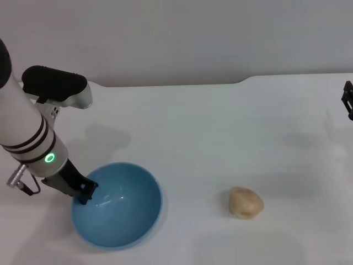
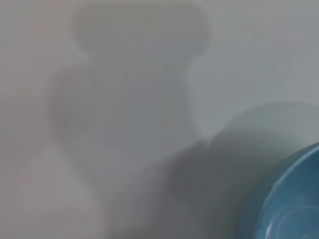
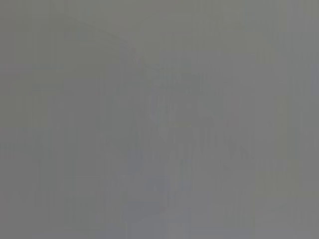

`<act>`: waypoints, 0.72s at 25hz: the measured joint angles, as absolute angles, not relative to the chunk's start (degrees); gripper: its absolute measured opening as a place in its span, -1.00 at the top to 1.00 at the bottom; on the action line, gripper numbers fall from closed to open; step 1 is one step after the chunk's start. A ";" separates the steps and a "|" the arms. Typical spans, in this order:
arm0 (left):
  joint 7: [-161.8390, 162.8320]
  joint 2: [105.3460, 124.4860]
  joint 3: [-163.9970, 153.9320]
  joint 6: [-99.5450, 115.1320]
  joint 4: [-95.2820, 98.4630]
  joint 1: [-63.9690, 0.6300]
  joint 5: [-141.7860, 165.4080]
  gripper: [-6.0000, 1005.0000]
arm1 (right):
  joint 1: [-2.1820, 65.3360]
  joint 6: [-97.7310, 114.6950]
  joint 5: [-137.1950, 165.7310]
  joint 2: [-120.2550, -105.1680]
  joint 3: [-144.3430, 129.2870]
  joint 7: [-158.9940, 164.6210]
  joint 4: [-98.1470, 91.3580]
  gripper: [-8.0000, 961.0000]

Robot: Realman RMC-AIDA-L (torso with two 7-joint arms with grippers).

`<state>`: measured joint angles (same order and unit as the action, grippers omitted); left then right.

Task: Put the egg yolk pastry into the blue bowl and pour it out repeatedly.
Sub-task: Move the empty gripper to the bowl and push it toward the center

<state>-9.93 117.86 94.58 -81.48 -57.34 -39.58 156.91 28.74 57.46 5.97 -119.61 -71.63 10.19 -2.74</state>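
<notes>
White table (image 1: 220,121), plain wall behind. Egg yolk pastry (image 1: 246,202) lies on it, well apart from the blue bowl (image 1: 118,212). Left tool (image 1: 85,194) grips the bowl's rim. Right tool (image 1: 348,99) at the edge; we cannot tell its state. We judge the pastry still to go into the bowl; next, grasp it.

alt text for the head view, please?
The left gripper holds the left rim of an empty blue bowl on a white table. A tan pastry lies on the table to the bowl's right; the right gripper barely shows at the right edge.
</notes>
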 joint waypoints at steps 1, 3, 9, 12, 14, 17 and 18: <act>-9.93 117.86 94.59 -81.53 -57.33 -39.60 156.88 0.86 | 28.74 57.57 5.97 -119.62 -71.63 10.19 -2.81 -0.16; -9.92 117.86 94.63 -81.56 -57.31 -39.64 156.82 0.93 | 28.78 57.64 5.97 -119.62 -71.63 10.52 -2.89 -0.16; -9.95 117.78 95.05 -81.68 -57.30 -40.09 155.27 0.96 | 29.37 55.83 10.68 -118.95 -72.95 24.93 -6.38 -0.16; -9.95 117.73 95.43 -81.85 -57.27 -40.79 155.09 0.96 | 28.82 45.63 22.76 -118.06 -73.15 41.68 -16.76 -0.16; -9.96 117.81 95.45 -81.91 -57.40 -41.26 155.04 0.96 | 28.81 42.80 27.77 -117.73 -73.21 47.12 -19.74 -0.16; -9.95 117.88 95.45 -81.84 -57.79 -41.29 154.87 0.95 | 29.26 39.50 44.88 -116.58 -73.35 67.19 -25.93 -0.16; -9.95 117.88 95.45 -81.75 -57.82 -41.30 154.80 0.95 | 29.70 39.65 50.94 -116.11 -73.20 74.15 -27.29 -0.16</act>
<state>-9.95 117.88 95.45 -81.75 -57.82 -41.30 154.80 29.70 39.65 50.94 -116.11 -73.20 74.15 -27.29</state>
